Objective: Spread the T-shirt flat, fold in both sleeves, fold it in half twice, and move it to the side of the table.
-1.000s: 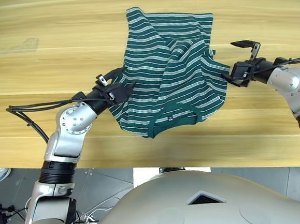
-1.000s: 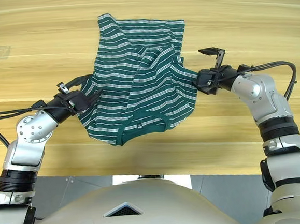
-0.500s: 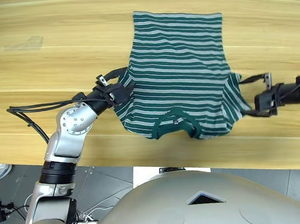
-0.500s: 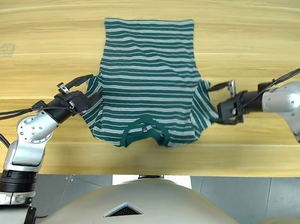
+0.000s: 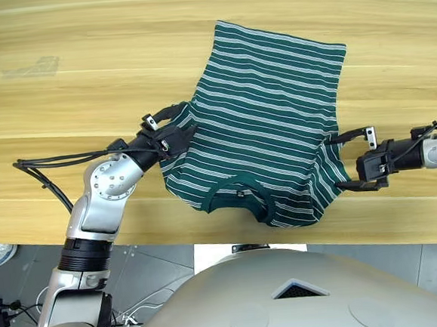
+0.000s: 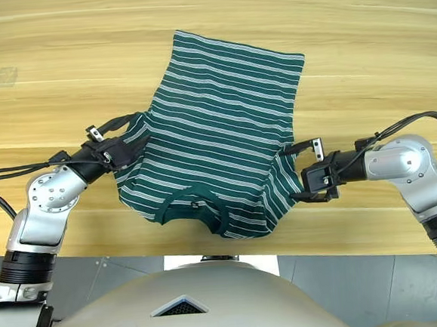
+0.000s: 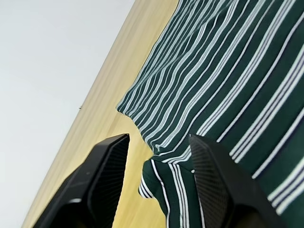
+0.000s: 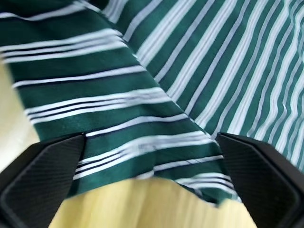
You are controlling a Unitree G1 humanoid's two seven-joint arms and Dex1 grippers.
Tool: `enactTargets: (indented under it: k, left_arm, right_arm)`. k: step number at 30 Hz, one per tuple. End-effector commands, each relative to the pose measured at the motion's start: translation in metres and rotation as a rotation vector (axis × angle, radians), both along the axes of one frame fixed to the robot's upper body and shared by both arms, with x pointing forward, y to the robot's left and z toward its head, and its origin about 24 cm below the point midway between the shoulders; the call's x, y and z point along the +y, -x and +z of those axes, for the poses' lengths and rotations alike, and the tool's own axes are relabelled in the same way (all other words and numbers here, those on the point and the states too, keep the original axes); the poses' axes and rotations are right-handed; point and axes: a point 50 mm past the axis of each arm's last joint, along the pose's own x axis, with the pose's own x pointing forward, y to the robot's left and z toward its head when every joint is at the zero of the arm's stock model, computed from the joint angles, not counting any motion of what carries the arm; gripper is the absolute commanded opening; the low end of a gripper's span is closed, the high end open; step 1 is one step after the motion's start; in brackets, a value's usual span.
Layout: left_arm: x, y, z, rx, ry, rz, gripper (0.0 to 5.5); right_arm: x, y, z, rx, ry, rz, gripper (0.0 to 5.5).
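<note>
- The T-shirt (image 5: 268,122) lies on the table (image 5: 80,38) between your two hands, its collar (image 5: 240,192) nearer you than either hand and its hem (image 5: 284,33) well beyond both.
- One hand sits at each sleeve, which I take as the way to draw the cloth out sideways: the body is mostly open, yet creases run across it at a slant and it lies skewed, so the spreading step looks unfinished.
- Your left hand (image 5: 182,136) lies low against the shirt's edge, fingertips pointing into the cloth.
- The left sleeve (image 7: 161,190) is bunched in the gap between its fingers (image 7: 102,180). The cloth rests against one finger, while bare table shows beside the other.
- So judge that hand as partly spread and cradling the sleeve, not clamping it.
- Your right hand (image 5: 338,164) is level with the shirt's other edge, fingertips aimed at it.
- Its fingers (image 8: 42,175) are spread wide, and the right sleeve (image 8: 118,142) lies loose across the gap between them. It grips nothing.
- With neither hand pinching, any sideways pull would probably slide off the cloth, so you would need to press the fingers together on each sleeve first.
- The collar end lies close to the table's near edge, and dragging toward yourself could tip it over.
</note>
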Motion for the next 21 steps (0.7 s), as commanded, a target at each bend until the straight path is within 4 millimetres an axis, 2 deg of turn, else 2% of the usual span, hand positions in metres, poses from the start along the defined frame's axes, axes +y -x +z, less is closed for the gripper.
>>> enactTargets:
  k: [1, 4, 6, 8, 11, 13, 16, 18, 21]
  left_arm:
    - [0.001, -0.001, 0.004, -0.016, 0.024, 0.007, 2.34]
    - [0.001, -0.014, 0.011, -0.045, 0.035, 0.007, 2.34]
    - [0.001, -0.033, 0.020, -0.068, 0.061, 0.023, 2.34]
    - [-0.006, -0.060, 0.036, -0.105, 0.129, 0.041, 2.34]
    - [-0.031, -0.103, 0.047, -0.112, 0.195, 0.054, 2.34]
    - [-0.053, -0.122, 0.042, -0.094, 0.159, 0.035, 2.34]
    - [-0.089, -0.140, 0.025, -0.047, 0.059, 0.006, 2.34]
    - [-0.107, -0.144, 0.008, 0.013, -0.028, 0.003, 2.34]
    - [-0.119, -0.142, -0.009, 0.046, -0.168, -0.026, 2.34]
  right_arm:
    - [0.008, -0.010, 0.028, 0.080, -0.263, -0.090, 5.11]
    - [0.020, -0.011, 0.055, 0.165, -0.528, -0.082, 5.11]
    - [0.028, -0.011, 0.066, 0.217, -0.645, -0.057, 5.11]
    - [0.032, -0.015, 0.075, 0.224, -0.735, -0.060, 5.11]
    - [0.035, -0.040, 0.082, -0.003, -0.787, -0.149, 5.11]
    - [0.040, -0.056, 0.087, -0.140, -0.801, -0.195, 5.11]
    - [0.047, -0.066, 0.092, -0.263, -0.856, -0.230, 5.11]
    - [0.049, -0.074, 0.097, -0.376, -0.884, -0.268, 5.11]
    - [0.053, -0.078, 0.103, -0.484, -0.923, -0.286, 5.11]
